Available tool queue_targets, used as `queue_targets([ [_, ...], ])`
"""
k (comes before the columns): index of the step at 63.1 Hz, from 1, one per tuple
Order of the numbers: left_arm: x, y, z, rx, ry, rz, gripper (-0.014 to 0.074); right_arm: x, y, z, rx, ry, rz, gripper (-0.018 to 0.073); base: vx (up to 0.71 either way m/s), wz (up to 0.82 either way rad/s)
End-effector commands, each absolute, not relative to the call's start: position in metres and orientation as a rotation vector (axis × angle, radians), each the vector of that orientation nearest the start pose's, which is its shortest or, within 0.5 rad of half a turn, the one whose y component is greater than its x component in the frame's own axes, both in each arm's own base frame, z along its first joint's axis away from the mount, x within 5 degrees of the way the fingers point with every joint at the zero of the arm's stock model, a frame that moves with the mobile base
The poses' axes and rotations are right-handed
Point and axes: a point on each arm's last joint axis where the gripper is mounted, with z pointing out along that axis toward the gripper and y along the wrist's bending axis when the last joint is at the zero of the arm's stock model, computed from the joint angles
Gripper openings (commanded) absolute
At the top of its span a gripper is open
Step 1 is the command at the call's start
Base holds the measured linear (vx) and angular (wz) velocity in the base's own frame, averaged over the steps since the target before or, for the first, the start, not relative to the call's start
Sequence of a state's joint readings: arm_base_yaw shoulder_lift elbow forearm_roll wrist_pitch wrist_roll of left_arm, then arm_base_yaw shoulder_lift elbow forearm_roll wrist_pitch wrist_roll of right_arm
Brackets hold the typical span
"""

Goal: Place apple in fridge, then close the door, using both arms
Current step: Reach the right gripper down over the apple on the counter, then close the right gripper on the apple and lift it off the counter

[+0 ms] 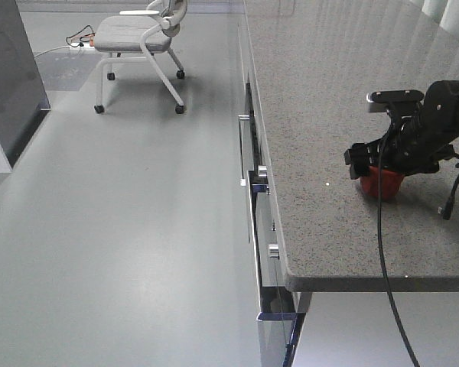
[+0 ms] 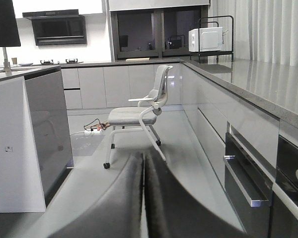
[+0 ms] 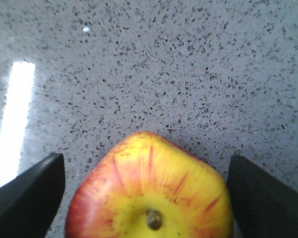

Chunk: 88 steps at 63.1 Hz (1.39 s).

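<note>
speckled counter (image 3: pixel 164 74) bears the apple (image 3: pixel 150 191), stem toward camera, between right fingers (image 3: pixel 27 196).

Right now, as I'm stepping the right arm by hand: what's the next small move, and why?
Probably close the right pincer on the apple. Its fingers stand open on either side of the fruit with gaps showing, and the apple sits on the counter, not yet gripped.

Countertop (image 1: pixel 329 99) speckled grey stone, polished; apple (image 3: pixel 149 191) skin smooth, faintly glossy; floor (image 1: pixel 138 229) smooth, reflective.
</note>
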State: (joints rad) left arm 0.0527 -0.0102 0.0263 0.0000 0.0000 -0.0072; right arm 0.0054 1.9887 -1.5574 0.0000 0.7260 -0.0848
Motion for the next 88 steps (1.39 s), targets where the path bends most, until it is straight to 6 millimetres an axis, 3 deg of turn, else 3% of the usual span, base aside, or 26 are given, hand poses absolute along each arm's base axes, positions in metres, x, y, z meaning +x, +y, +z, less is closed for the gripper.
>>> queue_targets([
  [1,0.056,0.003,0.205,-0.047,1.428,0.027,-0.0006,0.44,-0.001,0.255,-0.132,2.508,-0.056,0.0585,0.0,0.0],
  [19,0.056,0.003,0.205,-0.047,1.428,0.027,-0.0006,0.437,-0.001,0.259,-0.133,2.508,-0.059,0.0382,0.0,0.0],
  [34,0.056,0.003,0.205,-0.047,1.428,0.027,-0.0006,0.419,0.001,0.299,-0.098,2.441,-0.034,0.0369,0.0,0.0],
  [40,0.056,0.003,0.205,-0.047,1.428,0.027,-0.0006,0.407,0.004,0.304,-0.082,2.417,0.003,0.0369,0.0,0.0],
  [88,0.056,0.003,0.205,-0.047,1.428,0.027,-0.0006,0.213,0.028,0.325,-0.311,2.232,0.282,0.0369,0.0,0.0],
])
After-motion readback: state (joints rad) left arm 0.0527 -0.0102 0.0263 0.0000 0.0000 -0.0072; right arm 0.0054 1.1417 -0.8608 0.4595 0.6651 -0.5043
